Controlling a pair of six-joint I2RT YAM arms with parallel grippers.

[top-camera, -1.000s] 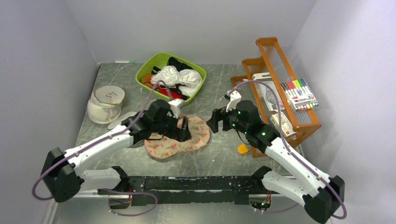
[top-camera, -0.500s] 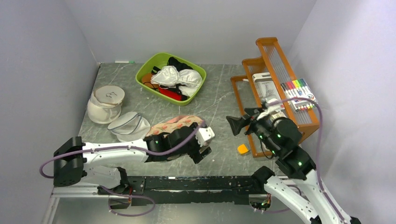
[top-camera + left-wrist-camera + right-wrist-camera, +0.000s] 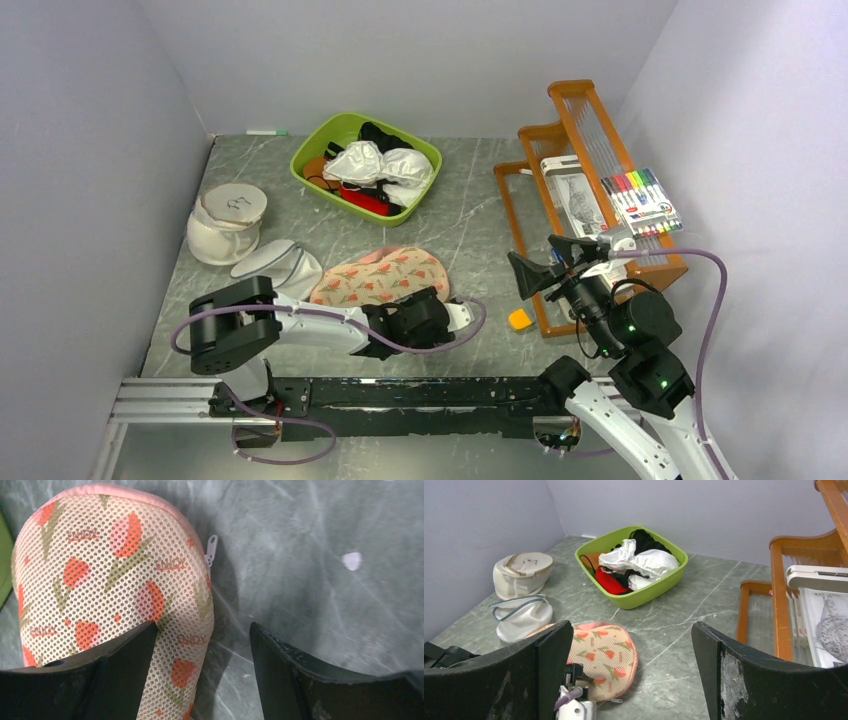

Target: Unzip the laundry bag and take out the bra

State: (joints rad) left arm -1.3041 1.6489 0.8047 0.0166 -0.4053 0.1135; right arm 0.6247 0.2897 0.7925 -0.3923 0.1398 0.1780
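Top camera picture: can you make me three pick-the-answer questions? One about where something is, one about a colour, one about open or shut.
1. The tub is: A blue, B green, C red.
2. The laundry bag lies: A in the tub, B under the tub, C on the table.
3. The left gripper is: A open, B shut on the laundry bag, C shut on the tub.
Answers: 1 B, its rim is green. 2 C, it lies flat on the table. 3 A, the left wrist view shows its jaws wide apart.
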